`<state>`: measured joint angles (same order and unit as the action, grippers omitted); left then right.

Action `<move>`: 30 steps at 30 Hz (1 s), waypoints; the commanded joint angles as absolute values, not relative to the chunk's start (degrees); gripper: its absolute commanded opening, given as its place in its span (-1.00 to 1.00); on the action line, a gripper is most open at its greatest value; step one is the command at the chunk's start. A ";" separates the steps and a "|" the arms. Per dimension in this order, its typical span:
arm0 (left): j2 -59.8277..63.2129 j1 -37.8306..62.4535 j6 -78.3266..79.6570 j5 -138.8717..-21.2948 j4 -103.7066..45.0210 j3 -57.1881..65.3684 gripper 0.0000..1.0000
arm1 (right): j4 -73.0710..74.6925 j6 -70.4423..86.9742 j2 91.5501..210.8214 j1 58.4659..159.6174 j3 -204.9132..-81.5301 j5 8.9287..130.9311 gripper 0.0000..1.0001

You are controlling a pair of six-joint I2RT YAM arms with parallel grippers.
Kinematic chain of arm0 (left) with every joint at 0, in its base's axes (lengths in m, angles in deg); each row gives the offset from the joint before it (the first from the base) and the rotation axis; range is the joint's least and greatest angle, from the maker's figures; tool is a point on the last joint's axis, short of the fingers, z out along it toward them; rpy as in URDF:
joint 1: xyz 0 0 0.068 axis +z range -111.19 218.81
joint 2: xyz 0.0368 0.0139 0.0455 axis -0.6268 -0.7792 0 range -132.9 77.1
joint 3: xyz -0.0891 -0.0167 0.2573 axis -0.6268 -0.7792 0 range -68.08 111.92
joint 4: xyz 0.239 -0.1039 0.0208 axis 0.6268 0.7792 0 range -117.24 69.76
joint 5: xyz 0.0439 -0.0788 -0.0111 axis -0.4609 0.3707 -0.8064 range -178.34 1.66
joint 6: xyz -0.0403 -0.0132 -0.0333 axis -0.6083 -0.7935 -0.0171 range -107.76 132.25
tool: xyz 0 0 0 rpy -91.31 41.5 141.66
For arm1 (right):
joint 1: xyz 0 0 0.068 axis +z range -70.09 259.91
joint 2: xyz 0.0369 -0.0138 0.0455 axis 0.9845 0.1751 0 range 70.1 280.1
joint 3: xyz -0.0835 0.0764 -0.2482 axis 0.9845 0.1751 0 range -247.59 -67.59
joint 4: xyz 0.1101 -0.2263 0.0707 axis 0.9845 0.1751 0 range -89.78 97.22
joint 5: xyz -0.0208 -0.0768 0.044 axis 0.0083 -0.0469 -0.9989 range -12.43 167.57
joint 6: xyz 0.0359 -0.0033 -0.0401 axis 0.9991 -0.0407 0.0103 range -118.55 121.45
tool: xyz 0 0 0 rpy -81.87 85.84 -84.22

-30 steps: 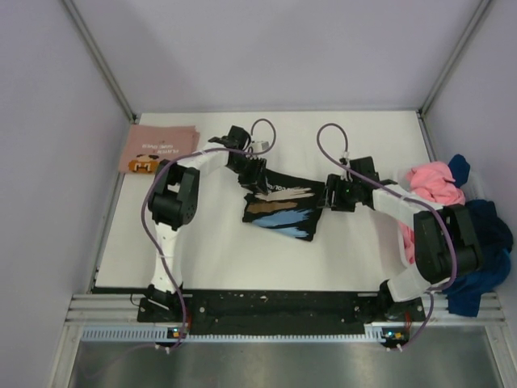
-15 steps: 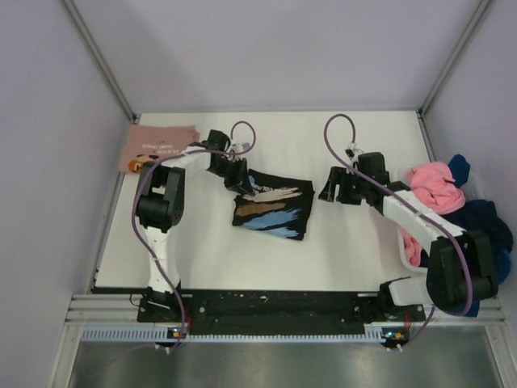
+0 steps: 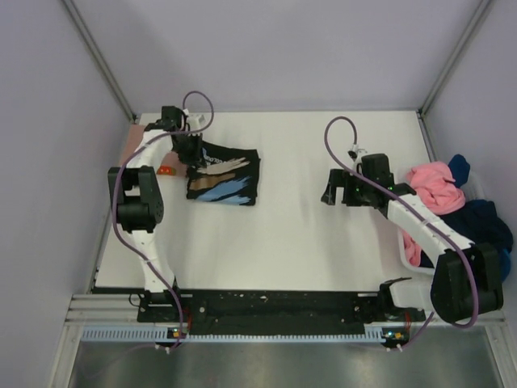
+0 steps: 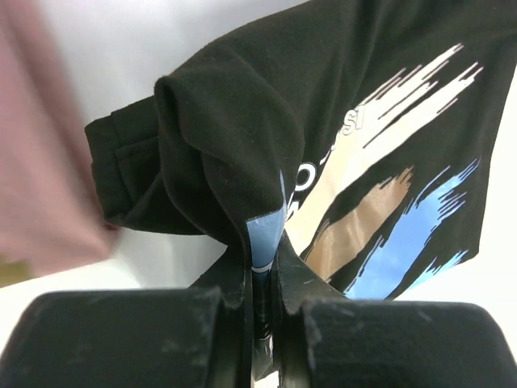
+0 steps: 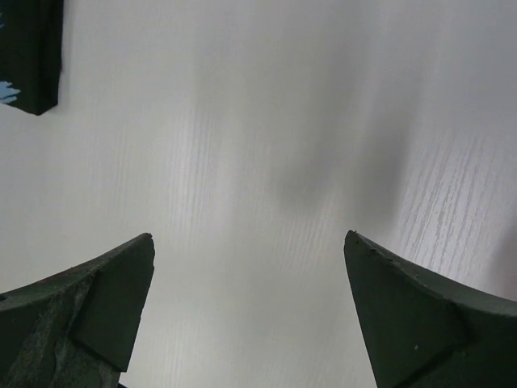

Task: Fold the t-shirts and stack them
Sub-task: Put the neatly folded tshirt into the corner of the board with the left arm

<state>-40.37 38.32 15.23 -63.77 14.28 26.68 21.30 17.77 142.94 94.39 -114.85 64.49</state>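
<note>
From above, the left gripper (image 3: 192, 155) pinches the left edge of the black t-shirt (image 3: 230, 176), which lies folded at the far left of the table (image 3: 291, 242). The right gripper (image 3: 329, 187) hangs spread over the white top, and a heap of pink and navy t-shirts (image 3: 440, 187) sits at the right edge. Left wrist: jaws clamped on a raised fold — the print's lettering is partly hidden. Right wrist: fingers wide apart — the shirt's corner shows at upper left.

We see a folded black cloth t-shirt (image 3: 224, 178) printed with slanting white, tan and sky-blue brush streaks and small white lettering. A dusty-pink folded t-shirt (image 3: 131, 153) shows a small orange patch. At the right edge, a crumpled bright pink t-shirt (image 3: 434, 182) sits against crumpled navy cloth (image 3: 487, 225). The smooth table top (image 3: 307, 242) is white, faintly grained.
</note>
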 commanded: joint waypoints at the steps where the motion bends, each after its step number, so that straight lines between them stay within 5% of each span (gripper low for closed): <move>1: -37.59 38.11 23.22 -73.04 17.75 34.82 -1.00 | 21.57 16.31 140.95 94.86 -116.54 66.14 0.97; 17: -44.54 38.46 32.72 -91.59 23.47 54.43 -1.00 | 23.07 13.84 139.72 94.94 -115.66 67.73 0.97; 30: -40.68 38.46 40.80 -99.33 20.57 56.55 -1.00 | 23.59 12.70 139.80 94.94 -115.22 68.78 0.97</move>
